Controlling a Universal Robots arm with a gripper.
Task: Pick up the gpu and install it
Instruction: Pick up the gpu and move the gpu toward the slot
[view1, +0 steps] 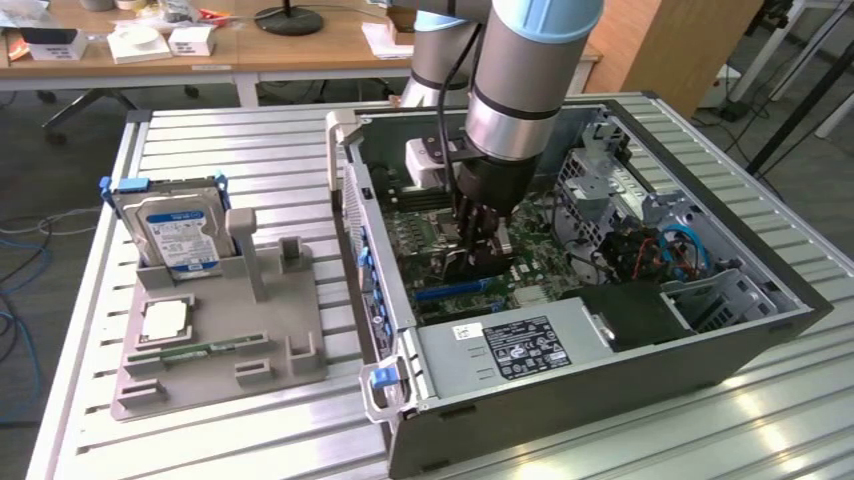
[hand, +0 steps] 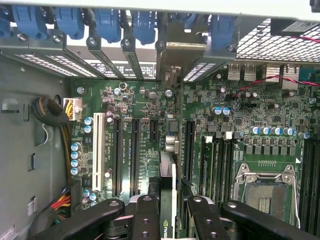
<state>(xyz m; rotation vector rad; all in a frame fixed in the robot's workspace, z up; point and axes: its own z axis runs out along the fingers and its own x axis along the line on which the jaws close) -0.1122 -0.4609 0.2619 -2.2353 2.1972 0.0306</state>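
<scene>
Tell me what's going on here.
The arm has its claw down inside the open case, gripping the gpu edge-on over the board and its slots. I can't tell whether the card is seated. A hard drive stands in the tray outside the case, on the exterior view's left.

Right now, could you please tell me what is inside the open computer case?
The green motherboard, its processor socket, a power supply and blue cables. The jaws hold the gpu edge-on over the expansion slots; the slot under it is covered.
</scene>
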